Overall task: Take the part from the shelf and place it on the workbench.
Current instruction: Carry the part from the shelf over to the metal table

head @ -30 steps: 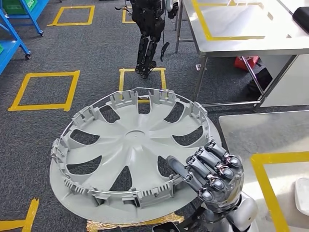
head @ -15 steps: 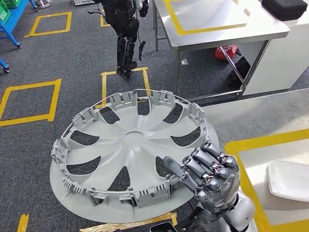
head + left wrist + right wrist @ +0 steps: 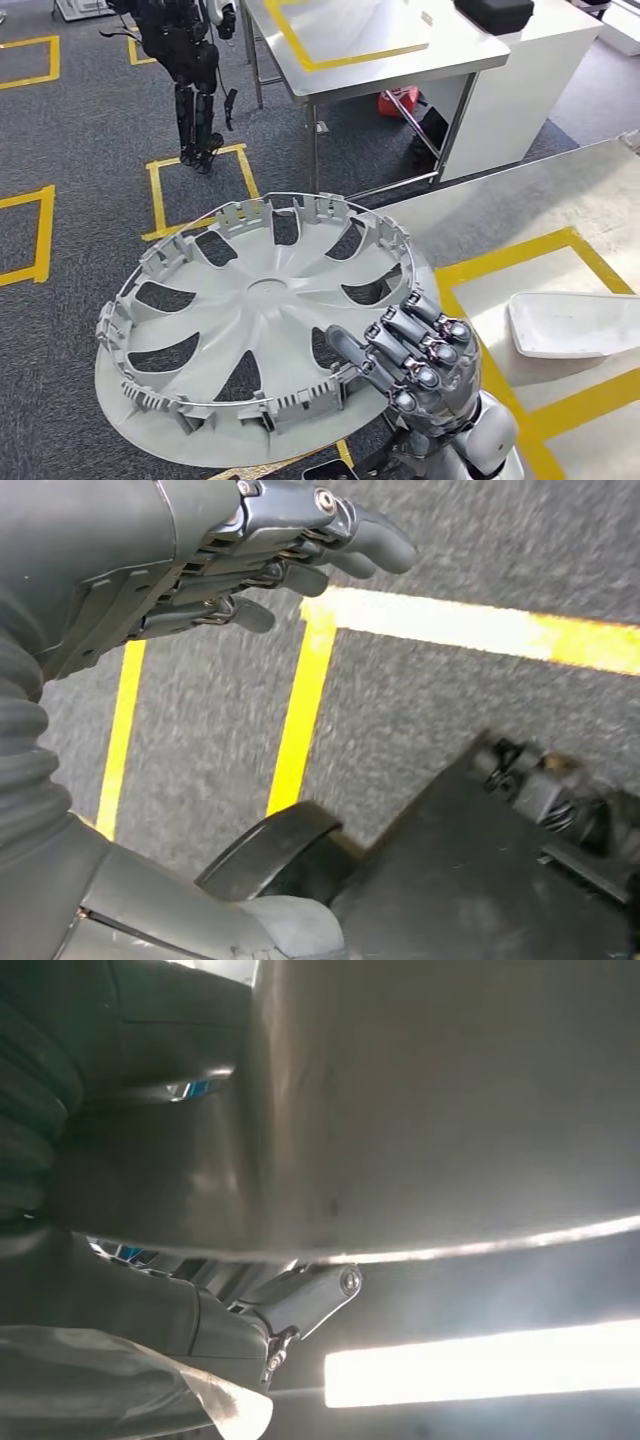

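Workbench (image 3: 528, 215) nearer than before, wheel cover (image 3: 256, 320) in right robot hand (image 3: 423, 365)

In the head view the right hand (image 3: 423, 365) covers the lower right rim of the wheel cover (image 3: 256, 320), and where its thumb sits under the part cannot be seen. The wrist below it is cut off by the bottom edge of the frame. The white tray (image 3: 573, 325) at the right runs out past the right edge, and so does the worktop (image 3: 483, 260) under it. The second robot (image 3: 185, 70) in the upper left is cut off at the top edge. In the right wrist view the underside of the wheel cover (image 3: 453, 1100) is a blurred grey surface, its details unreadable. In the left wrist view the floor behind the left hand (image 3: 249, 550) is somewhat smeared.
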{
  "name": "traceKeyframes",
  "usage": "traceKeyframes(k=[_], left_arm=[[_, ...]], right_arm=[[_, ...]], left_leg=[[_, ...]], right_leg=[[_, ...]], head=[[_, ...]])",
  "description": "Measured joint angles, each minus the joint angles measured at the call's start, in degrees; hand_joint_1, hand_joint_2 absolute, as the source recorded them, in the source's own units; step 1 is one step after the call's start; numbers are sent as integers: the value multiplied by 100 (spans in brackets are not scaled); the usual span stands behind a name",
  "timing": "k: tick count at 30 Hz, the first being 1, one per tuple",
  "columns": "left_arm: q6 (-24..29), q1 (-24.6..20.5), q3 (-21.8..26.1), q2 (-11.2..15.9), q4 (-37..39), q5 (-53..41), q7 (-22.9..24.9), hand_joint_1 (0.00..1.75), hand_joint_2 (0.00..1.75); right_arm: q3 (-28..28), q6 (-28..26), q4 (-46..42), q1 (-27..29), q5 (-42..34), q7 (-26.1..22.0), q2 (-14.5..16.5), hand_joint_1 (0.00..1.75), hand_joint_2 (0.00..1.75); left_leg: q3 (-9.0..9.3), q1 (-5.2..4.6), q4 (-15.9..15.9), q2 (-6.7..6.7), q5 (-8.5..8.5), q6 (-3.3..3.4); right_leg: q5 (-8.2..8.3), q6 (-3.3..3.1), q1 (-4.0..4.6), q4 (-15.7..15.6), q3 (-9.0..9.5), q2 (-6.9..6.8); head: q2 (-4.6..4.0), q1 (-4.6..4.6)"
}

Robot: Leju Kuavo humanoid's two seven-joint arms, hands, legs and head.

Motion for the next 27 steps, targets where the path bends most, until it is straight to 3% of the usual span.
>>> traceKeyframes(k=[1,2,3,4,5,6,7,9,10,12,14,16,18,19,20,21,23,25,27], left_arm=[[-2,5,0,1,1,7,-4,0,175],[-5,15,0,4,2,9,-6,0,175],[-8,25,0,7,3,12,-7,0,175],[-11,29,0,10,5,14,-9,0,175],[-13,27,0,11,6,14,-13,0,175],[-13,19,0,10,7,15,-16,0,175],[-13,9,1,9,7,16,-20,0,175],[-13,-6,3,8,7,17,-25,0,175],[-13,-10,4,7,7,18,-26,0,175],[-14,-17,4,1,5,19,-30,0,175],[-15,-24,4,-4,5,20,-33,0,175],[-21,-13,4,-5,6,21,-37,0,175],[-32,11,4,-4,7,23,-38,0,175],[-36,18,4,-4,7,24,-38,0,175],[-37,20,4,-5,7,24,-38,0,175],[-37,17,4,-5,7,24,-38,0,175],[-37,9,4,-4,7,24,-39,0,175],[-37,3,4,-4,7,24,-39,0,175],[-40,-3,4,-8,7,24,-39,0,175]], right_arm=[[5,0,18,-15,-8,0,0,175,175],[12,0,37,-25,-16,0,0,175,175],[17,0,54,-27,-26,0,0,175,175],[20,0,73,-27,-37,0,0,175,175],[22,0,90,-29,-44,0,0,175,175],[22,0,104,-33,-51,0,0,175,175],[24,0,115,-43,-58,0,0,175,175],[32,0,124,-73,-78,0,1,175,175],[37,0,126,-83,-87,0,1,175,175],[41,0,128,-86,-97,0,2,175,175],[41,0,130,-90,-92,0,6,175,175],[42,0,133,-97,-86,0,13,175,175],[43,0,137,-98,-84,0,15,175,175],[43,0,139,-97,-85,0,15,175,175],[43,0,142,-97,-85,0,15,175,175],[43,0,143,-97,-85,0,15,175,175],[43,0,144,-102,-86,0,15,175,175],[44,0,145,-113,-85,0,15,175,175],[43,0,146,-114,-84,0,15,175,175]], left_leg=[[0,-14,-6,89,2,12],[-5,-25,-4,186,1,18],[-8,-33,-3,281,0,20],[-11,-39,-2,370,-1,20],[-12,-42,1,450,-2,19],[-11,-45,5,521,-4,15],[-10,-54,14,583,-9,7],[-10,-85,39,684,-25,-31],[-7,-99,48,730,-27,-55],[-1,-98,57,806,-30,-108],[-52,-68,212,620,-167,-176],[-288,-36,809,318,-535,-229],[-606,-24,1566,229,-864,-247],[-676,-18,1739,223,-884,-250],[-637,-10,1670,215,-782,-248],[-498,4,1386,187,-591,-244],[-123,47,590,-34,-235,-238],[63,66,169,-244,-145,-223],[67,51,126,-208,-152,-169]], right_leg=[[-186,21,12,350,-170,-172],[-355,44,13,728,-346,-243],[-451,61,11,1011,-469,-267],[-445,74,11,1107,-495,-278],[-337,79,12,968,-393,-300],[-165,74,15,626,-179,-353],[-22,62,26,191,77,-489],[131,-17,59,-424,454,-685],[134,-60,77,-527,513,-724],[172,-142,81,-539,504,-601],[222,-217,58,-564,490,-489],[258,-271,39,-577,474,-371],[275,-289,39,-573,453,-227],[282,-287,39,-569,446,-144],[288,-282,37,-563,444,-63],[291,-273,34,-553,445,20],[291,-235,30,-518,429,172],[307,-160,20,-489,369,303],[343,-73,-7,-501,304,415]], head=[[-1,6],[0,11],[-1,9],[-1,10],[-1,11],[-1,11],[0,12],[1,6],[1,3],[1,2],[0,-2],[-1,-16],[-1,-22],[-1,-22],[-1,-21],[-1,-21],[-1,-23],[-1,-27],[-1,-27]])
